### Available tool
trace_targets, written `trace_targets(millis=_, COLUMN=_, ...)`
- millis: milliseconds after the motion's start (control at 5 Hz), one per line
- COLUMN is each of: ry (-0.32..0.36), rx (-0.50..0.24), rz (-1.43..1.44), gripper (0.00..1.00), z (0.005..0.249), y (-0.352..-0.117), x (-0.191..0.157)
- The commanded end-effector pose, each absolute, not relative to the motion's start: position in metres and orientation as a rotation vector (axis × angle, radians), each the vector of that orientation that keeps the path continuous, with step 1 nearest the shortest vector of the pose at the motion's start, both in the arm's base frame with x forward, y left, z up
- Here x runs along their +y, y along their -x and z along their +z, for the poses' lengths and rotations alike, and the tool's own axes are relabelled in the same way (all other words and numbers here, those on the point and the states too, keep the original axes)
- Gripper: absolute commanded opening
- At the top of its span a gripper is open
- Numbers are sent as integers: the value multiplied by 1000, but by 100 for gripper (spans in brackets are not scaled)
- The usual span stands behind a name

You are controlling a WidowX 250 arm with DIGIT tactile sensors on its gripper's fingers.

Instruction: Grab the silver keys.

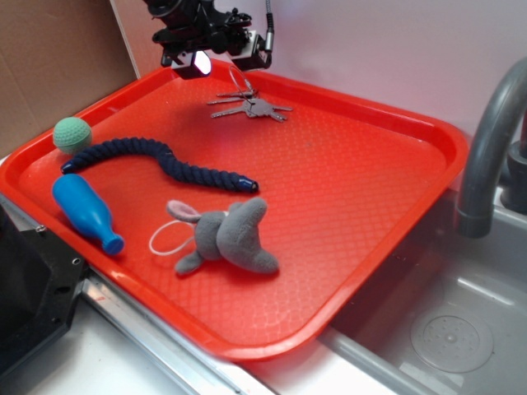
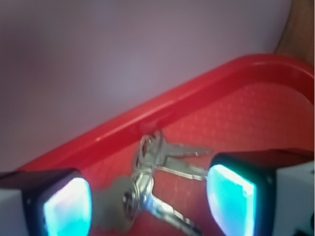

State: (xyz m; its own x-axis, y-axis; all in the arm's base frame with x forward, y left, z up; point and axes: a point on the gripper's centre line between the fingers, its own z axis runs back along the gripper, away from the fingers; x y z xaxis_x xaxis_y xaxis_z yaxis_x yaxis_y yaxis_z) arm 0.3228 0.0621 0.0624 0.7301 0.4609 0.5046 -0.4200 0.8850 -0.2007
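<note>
The silver keys (image 1: 251,107) lie fanned out on the far part of the red tray (image 1: 354,173), close to its back rim. My gripper (image 1: 224,64) hovers just above and behind them, open, with a lit pad on each side. In the wrist view the silver keys (image 2: 152,182) sit between the two glowing fingers (image 2: 66,206), which stand wide apart and do not touch them. The gripper (image 2: 147,201) holds nothing. The tray's back rim (image 2: 197,88) runs diagonally just beyond the key ring.
On the tray lie a green ball (image 1: 72,133), a dark blue rope (image 1: 165,160), a blue bowling pin (image 1: 86,212) and a grey plush toy (image 1: 226,239) with a white loop. A grey faucet (image 1: 494,140) and a sink (image 1: 445,329) are to the right.
</note>
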Motion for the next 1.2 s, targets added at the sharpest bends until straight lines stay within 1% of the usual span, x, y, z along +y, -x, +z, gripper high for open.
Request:
trace_targets(millis=0, ry=67, rx=-557, rz=448, gripper=87, z=60, y=-344, x=61)
trace_targets(millis=200, ry=72, rx=-532, rz=449, gripper=0, z=52, y=-344, x=58)
trace_targets(millis=400, ry=79, rx=-536, rz=428, gripper=0, z=56, y=-344, x=56)
trace_targets(millis=600, ry=60, rx=-550, rz=379, gripper=0, z=64, y=-342, x=53)
trace_targets(millis=800, ry=-46, rx=-588, rz=283, gripper=0, z=103, y=-334, x=47)
trace_targets(millis=1000, ry=-36, rx=-558, rz=153, gripper=0, z=152, y=-309, x=35)
